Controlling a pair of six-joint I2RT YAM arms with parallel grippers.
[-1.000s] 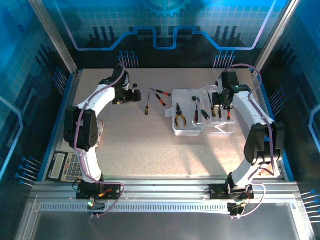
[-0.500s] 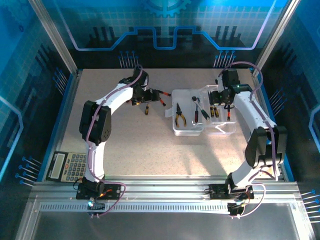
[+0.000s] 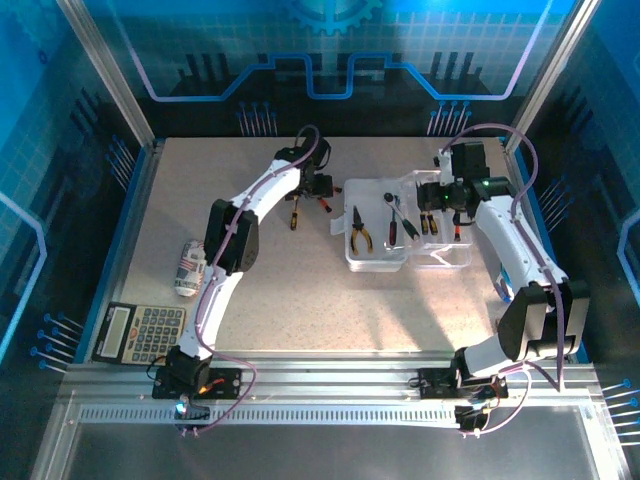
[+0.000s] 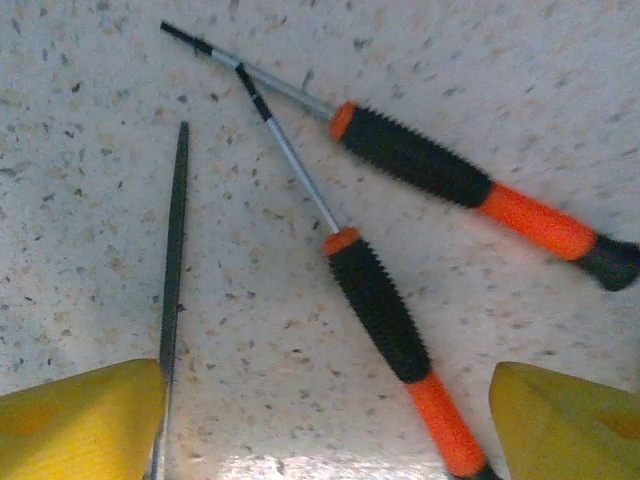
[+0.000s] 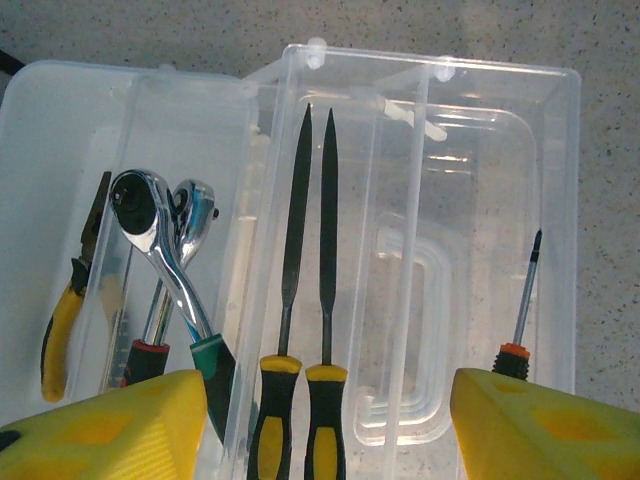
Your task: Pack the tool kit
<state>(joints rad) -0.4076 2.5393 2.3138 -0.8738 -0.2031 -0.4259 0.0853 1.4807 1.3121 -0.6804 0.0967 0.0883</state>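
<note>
**Top external:** fixed high behind both arm bases [image 3: 195, 380], tilted down and forward. Distant, taking in the whole speckled beige tabletop [image 3: 300, 290] up to the blue back wall [image 3: 320, 40].

**Left wrist:** very near, facing straight down on the tabletop. Two orange-and-black-handled screwdrivers [image 4: 385, 300] lie between the spread yellow fingers of the left gripper [image 4: 322, 425], which sit at the bottom corners.

**Right wrist:** near, looking down into the clear rectangular hinged plastic case [image 5: 480, 200]. The right gripper [image 5: 322, 430] frames it the same way.

**Shared:** the top view holds both wrist patches, the case [image 3: 378, 262] included.
</note>
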